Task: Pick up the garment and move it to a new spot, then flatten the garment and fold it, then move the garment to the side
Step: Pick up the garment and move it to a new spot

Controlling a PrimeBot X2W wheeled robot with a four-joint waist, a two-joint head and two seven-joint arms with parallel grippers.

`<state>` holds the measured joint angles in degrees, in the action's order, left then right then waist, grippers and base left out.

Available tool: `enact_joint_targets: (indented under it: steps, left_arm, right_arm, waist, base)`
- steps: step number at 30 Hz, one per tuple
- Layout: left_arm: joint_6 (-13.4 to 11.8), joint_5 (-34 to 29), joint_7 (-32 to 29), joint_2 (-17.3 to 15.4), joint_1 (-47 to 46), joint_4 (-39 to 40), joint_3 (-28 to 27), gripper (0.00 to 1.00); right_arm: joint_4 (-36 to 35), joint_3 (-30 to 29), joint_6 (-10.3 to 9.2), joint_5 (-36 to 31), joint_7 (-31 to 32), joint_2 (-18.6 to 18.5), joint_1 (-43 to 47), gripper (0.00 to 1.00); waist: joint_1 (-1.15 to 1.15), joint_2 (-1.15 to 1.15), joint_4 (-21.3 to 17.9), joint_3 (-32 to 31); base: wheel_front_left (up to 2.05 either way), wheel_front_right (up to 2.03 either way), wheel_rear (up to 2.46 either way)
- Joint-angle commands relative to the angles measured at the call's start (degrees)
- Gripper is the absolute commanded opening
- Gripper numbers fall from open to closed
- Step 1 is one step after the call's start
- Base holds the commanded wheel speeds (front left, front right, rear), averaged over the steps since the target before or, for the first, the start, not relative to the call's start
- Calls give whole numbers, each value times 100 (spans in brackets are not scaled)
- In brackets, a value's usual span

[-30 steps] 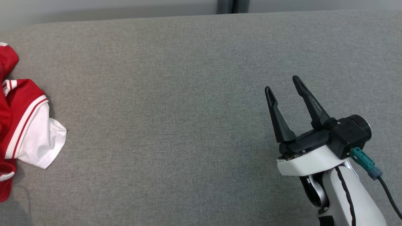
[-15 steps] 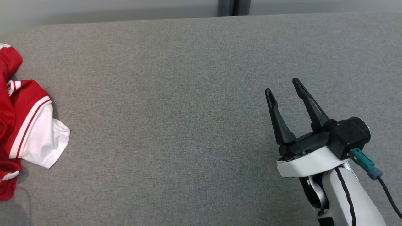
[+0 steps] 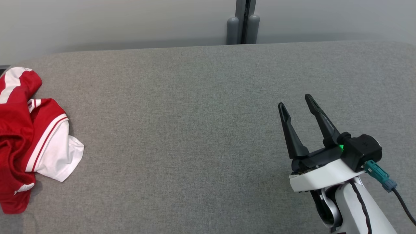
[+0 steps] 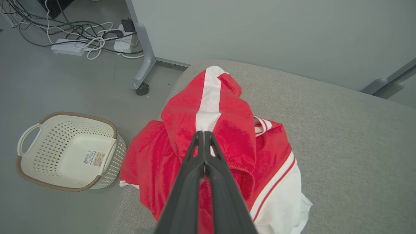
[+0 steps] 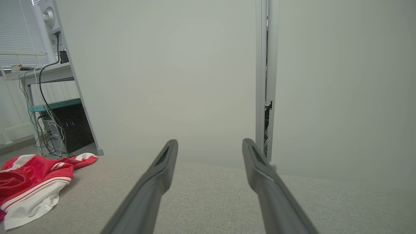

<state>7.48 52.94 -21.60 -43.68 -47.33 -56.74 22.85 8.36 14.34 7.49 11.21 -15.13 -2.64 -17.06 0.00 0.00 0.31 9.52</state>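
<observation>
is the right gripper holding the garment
No, the right gripper stands open over the grey surface, with the red and white garment lying apart from it at the far left.

right end effector [image 5: 210, 140] spread, crumpled garment [image 5: 35, 182]

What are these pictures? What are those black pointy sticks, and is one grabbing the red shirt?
It's a robot with two arms. The black sticks are its fingers, two on each gripper, like tongs. One picture comes from a camera on its head, looking down at a grey padded surface. There you see the right gripper, open and holding nothing. The other two pictures come from cameras on its wrists, looking along the fingers. In the left wrist picture, the left gripper is shut and holds nothing, above the crumpled red and white shirt. Beside the surface, a cream basket stands on the floor.
</observation>
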Motion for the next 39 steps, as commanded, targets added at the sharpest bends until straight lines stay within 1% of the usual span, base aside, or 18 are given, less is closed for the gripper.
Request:
enact_joint_targets:
  steps: [1,4,5,6,8,9,10,13,16,23,26,29,30,32,35,37,38,39]
  left_arm:
    - [2,61,39,-51,29,23,43,0]
    - [2,216,114,-102,85,15,141,0]
    - [2,257,144,-111,113,8,177,8]
    - [2,281,164,-121,137,8,218,22]
    - [2,341,241,-118,149,79,313,36]
    - [2,373,304,-100,156,130,349,60]
    - [2,429,374,-82,169,176,375,100]
    - [2,559,533,-58,294,318,493,100]
    - [2,596,903,-30,341,582,621,100]
    - [-7,490,2295,300,813,1035,695,100]
    - [-125,348,2934,509,1110,1320,729,100]
    - [-284,77,3486,493,1426,1703,734,100]
    - [-456,-48,3627,572,1682,2041,619,100]
    - [-661,-221,3673,622,1984,2457,410,100]
    - [-965,-620,3680,831,2639,3345,-198,100]
    - [-1079,-910,3675,1079,3180,3921,-593,100]
    - [-1079,-910,3675,1079,3180,3921,-593,100]
    - [-1114,-1053,3676,1202,3432,4152,-789,100]
  right_arm:
    - [13,-48,1,43,-4,-43,52,100]
    - [18,-97,1,59,-4,-41,152,100]
    - [16,-115,1,56,-4,-42,166,100]
    - [7,-131,1,55,-4,-41,184,100]
    - [-10,-163,1,57,-4,-41,222,100]
    - [-13,-178,1,58,-4,-41,234,100]
    - [-10,-184,1,60,-4,-42,243,100]
    - [15,-203,1,58,-4,-41,268,100]
    - [22,-223,1,59,-4,-43,329,100]
    - [25,-303,1,106,-4,-41,478,100]
    - [43,-340,1,93,-4,-43,528,100]
    - [43,-355,1,102,-4,-41,587,100]
    - [37,-358,1,94,-4,-43,612,100]
    - [37,-377,1,73,-4,-43,653,100]
    - [31,-407,1,78,-4,-43,723,100]
    - [23,-436,1,98,-4,-40,751,100]
    - [23,-436,1,98,-4,-40,751,100]
    - [22,-450,1,117,-4,-41,782,100]
  waist:
    - [0,0,-29,-60]
    - [0,0,-49,-137]
    - [0,0,-54,-153]
    - [0,0,-58,-165]
    - [0,0,-56,-187]
    - [0,0,-55,-203]
    - [0,0,-56,-220]
    - [0,0,-62,-275]
    - [0,0,-68,-346]
    - [0,0,-200,-587]
    - [0,0,-271,-677]
    - [0,0,-369,-737]
    - [0,0,-431,-771]
    - [0,0,-486,-799]
    - [0,0,-553,-823]
    - [0,0,-586,-841]
    - [0,0,-586,-841]
    - [0,0,-598,-849]
  base:
    - [0,0,0]
    - [0,0,0]
    - [0,0,0]
    - [0,0,0]
    - [0,0,0]
    - [0,0,0]
    - [0,0,0]
    - [0,0,0]
    - [0,0,0]
    - [0,0,0]
    - [0,0,0]
    - [0,0,0]
    - [0,0,0]
    - [0,0,0]
    - [0,0,0]
    - [0,0,0]
    - [0,0,0]
    - [0,0,0]
